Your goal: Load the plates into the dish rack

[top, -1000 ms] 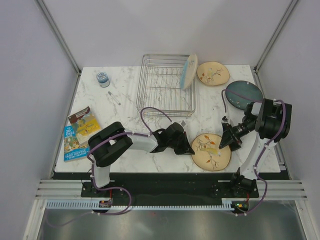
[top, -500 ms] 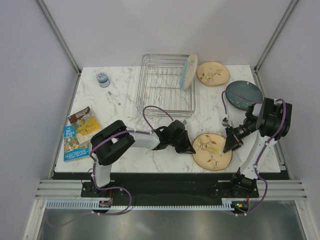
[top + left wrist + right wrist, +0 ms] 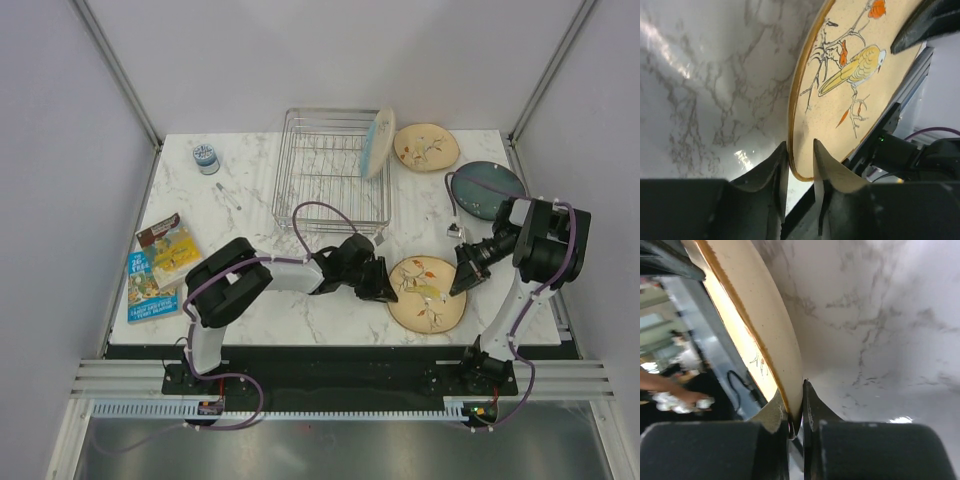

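A cream-tan plate point(image 3: 427, 292) with a bird and sprig print lies at the front right of the marble table, between my two grippers. My left gripper point(image 3: 386, 291) straddles its left rim; in the left wrist view the jaws point(image 3: 800, 142) stand slightly apart around the plate point(image 3: 855, 65). My right gripper point(image 3: 458, 281) is shut on the right rim, and the right wrist view shows its fingers point(image 3: 796, 390) pinching the plate point(image 3: 770, 325). The wire dish rack point(image 3: 330, 180) holds a blue-and-cream plate point(image 3: 378, 142) upright at its right side. A second cream plate point(image 3: 426, 146) and a dark teal plate point(image 3: 487, 190) lie flat at the back right.
Two books point(image 3: 160, 265) lie at the left edge of the table. A small round jar point(image 3: 206, 157) stands at the back left, with a thin utensil point(image 3: 230, 194) near it. Enclosure walls close in the table on three sides.
My right gripper has closed on the front plate's right rim. The left jaws have loosened on the left rim. The plate has shifted slightly back and to the right.
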Motion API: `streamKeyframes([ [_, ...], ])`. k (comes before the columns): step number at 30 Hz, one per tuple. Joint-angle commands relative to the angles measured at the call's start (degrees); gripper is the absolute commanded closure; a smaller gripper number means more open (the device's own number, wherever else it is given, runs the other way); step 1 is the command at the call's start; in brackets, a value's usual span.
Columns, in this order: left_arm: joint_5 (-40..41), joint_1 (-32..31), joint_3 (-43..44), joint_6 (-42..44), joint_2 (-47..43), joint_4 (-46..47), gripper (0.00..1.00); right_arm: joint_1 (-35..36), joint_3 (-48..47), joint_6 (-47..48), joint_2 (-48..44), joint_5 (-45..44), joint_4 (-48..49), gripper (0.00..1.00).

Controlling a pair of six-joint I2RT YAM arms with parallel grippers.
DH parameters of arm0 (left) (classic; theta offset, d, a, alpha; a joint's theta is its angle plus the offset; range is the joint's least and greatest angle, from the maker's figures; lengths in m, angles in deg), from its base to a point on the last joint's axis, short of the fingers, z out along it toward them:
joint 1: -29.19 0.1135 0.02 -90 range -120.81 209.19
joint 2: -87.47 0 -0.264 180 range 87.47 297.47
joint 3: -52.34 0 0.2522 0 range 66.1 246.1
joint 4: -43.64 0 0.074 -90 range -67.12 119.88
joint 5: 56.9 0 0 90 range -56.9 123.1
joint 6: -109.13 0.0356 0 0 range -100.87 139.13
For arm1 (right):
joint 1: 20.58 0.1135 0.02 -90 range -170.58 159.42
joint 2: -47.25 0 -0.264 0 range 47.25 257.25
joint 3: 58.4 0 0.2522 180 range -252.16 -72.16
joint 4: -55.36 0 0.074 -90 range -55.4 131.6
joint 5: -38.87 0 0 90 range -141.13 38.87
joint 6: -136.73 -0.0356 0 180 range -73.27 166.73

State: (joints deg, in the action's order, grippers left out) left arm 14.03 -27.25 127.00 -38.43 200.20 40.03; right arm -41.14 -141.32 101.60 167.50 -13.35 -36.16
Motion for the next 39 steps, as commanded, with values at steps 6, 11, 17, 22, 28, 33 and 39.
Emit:
streamKeyframes([
  [6,-6.7,2.5,-1.4,28.5,-15.9,-1.2,0.54,1.6,-16.2,-2.0,-14.2,7.7,-6.0,1.0],
  [11,-9.4,8.8,-2.4,41.8,-29.3,-6.9,0.54,1.5,-25.6,-4.0,-17.2,7.0,-6.0,1.0],
  [17,10.6,14.5,7.7,57.2,-36.9,-18.1,0.95,1.5,-41.3,-10.6,-19.3,11.2,-6.0,1.0],
  [22,33.9,21.5,3.6,60.4,-39.2,-11.7,0.98,3.0,-61.1,-28.3,-14.7,16.6,-4.1,1.0],
  [28,44.5,30.7,-1.1,54.3,-38.8,-9.8,0.98,12.5,-59.9,-49.9,-21.4,5.7,27.3,1.0],
  [33,44.8,35.8,-2.0,47.9,-36.5,-12.6,0.98,23.4,-62.0,-59.3,-19.4,-6.5,37.1,1.0],
  [39,43.1,38.6,-5.9,44.5,-37.4,-11.6,0.98,36.3,-62.8,-61.4,-18.1,-33.8,40.9,1.0],
])
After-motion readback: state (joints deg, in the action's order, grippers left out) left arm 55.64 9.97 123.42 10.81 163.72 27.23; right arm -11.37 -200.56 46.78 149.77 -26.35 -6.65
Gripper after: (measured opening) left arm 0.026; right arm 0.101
